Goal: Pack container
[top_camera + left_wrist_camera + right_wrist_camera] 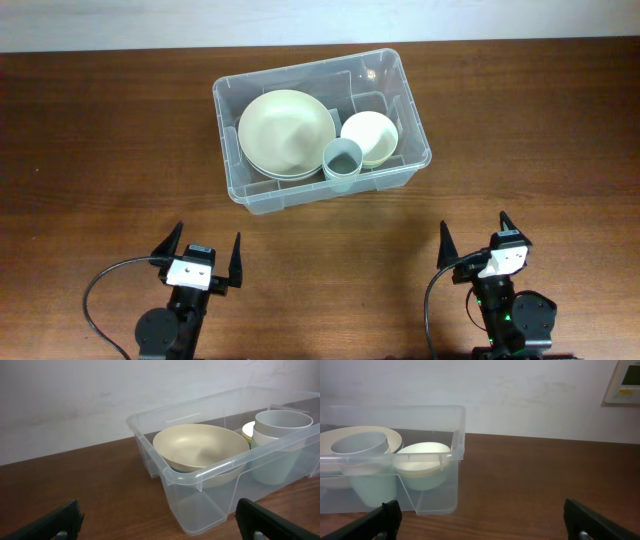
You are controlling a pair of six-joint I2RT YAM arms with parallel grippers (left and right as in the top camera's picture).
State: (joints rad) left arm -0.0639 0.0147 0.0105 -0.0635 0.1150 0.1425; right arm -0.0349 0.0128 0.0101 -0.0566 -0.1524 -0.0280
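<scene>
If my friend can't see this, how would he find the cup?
Look for the clear tub on the brown table. Inside it, by the wall nearest the robot, the cup stands between the big bowl and the small bowl. Both bowls are cream, while the cup is pale grey-green and is the narrowest of the three.

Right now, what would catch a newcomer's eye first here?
The clear container sits far centre on the table, holding a big cream bowl, a small bowl and a grey cup. The left gripper and right gripper stand open at the near edge, apart from it.
</scene>
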